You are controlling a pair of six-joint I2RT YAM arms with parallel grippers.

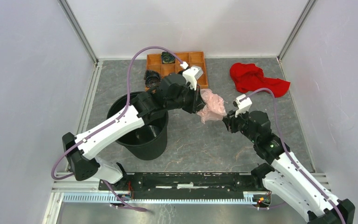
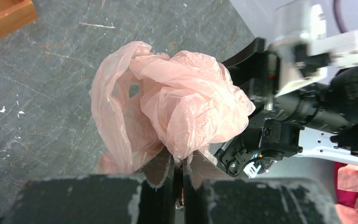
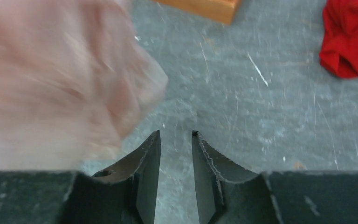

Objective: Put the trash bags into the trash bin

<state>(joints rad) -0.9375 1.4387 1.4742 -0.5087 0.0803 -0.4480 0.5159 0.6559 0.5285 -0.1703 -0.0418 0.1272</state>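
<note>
**Ana:** Where is the trash bag?

**Ben:** The trash bag [image 2: 182, 102], pale pink, thin and wrinkled, is bunched into a loose ball near the middle of the grey desk [image 1: 205, 144], between the two arms. It appears to hang clear of the surface.

**Ana:** What has hold of it?

**Ben:** The left tool [image 2: 182, 161] is clenched on a fold at the bag's lower edge. Its two black fingers are pressed almost together, with film pinched between them.

**Ana:** And the other side?

**Ben:** The right tool [image 3: 176, 135] is released. Its fingers stand apart, bare desk shows through the gap, and nothing sits between them. From its own camera the bag is a blurred pink mass up and to the left, just beside one finger; I cannot tell whether they touch.

**Ana:** Where is the bin?

**Ben:** The round black trash bin [image 1: 144, 149] stands upright on the left part of the desk, under the left arm. The bag is off to its right, not over the mouth.

**Ana:** Anything else?

**Ben:** An orange compartment tray [image 1: 200, 58] sits at the far edge, and a red cloth [image 1: 254, 78] lies crumpled at far right.
</note>
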